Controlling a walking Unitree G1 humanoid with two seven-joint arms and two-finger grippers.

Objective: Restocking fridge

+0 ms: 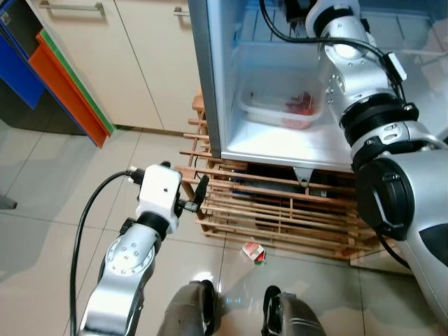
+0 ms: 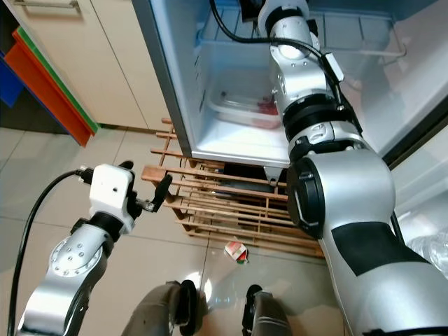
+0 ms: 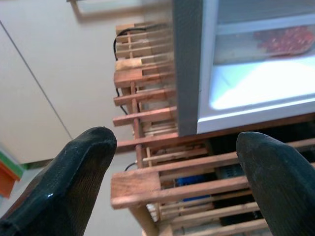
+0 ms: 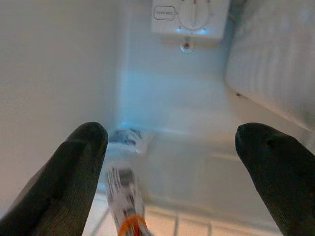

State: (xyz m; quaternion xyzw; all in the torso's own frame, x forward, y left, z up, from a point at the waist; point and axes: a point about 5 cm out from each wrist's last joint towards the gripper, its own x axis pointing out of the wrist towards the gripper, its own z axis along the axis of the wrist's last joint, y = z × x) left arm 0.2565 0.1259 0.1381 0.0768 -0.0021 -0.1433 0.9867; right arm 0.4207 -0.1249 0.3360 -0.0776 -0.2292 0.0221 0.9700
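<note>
Right wrist view, bottle [image 4: 125,204], seemingly below open right hand [image 4: 170,162]

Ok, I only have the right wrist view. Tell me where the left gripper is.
Observer: The left gripper hangs low outside the fridge, open, pointing at the wooden rack under it.
Operator: Now tell me what sits lower down than my right gripper.
Observer: A clear tub with something red inside, on the fridge's bottom level.
Operator: Check the floor.
Observer: A small red and white packet lies there, in front of the rack.
</note>
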